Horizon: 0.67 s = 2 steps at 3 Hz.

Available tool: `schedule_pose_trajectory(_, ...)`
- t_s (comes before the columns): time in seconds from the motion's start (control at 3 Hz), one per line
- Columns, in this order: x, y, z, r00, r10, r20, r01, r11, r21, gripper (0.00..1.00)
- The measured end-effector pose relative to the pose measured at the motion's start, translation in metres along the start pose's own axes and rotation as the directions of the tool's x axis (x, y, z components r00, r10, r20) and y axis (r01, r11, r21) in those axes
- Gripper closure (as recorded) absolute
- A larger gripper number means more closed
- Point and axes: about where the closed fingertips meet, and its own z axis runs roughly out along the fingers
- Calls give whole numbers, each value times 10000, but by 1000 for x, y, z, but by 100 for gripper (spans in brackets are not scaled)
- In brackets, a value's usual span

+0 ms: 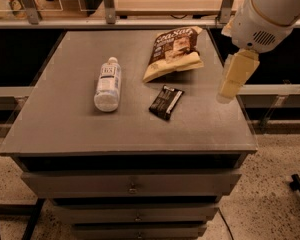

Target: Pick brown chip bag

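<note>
The brown chip bag (174, 51) lies on the far middle-right of the grey cabinet top (60, 126). It has a dark brown top with white lettering and a cream-tan lower part. My gripper (234, 79) hangs from the white arm (270, 11) over the right edge of the cabinet top. It is to the right of the bag, above the surface, and apart from the bag. It holds nothing that I can see.
A clear plastic bottle with a white label (107, 84) lies left of centre. A small flat black wrapper (166, 102) lies just in front of the bag. Drawers (132, 186) sit below the top. A shelf rail (140, 21) runs behind.
</note>
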Motion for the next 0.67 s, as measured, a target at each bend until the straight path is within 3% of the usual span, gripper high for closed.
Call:
schedule_pose_trajectory(0.33,-23,-36,31,9959,688,586,-711,9968,378,0)
schedule_pose_trajectory(0.67,-48,-72,66,9850,1410,991,-1484,9863,718,0)
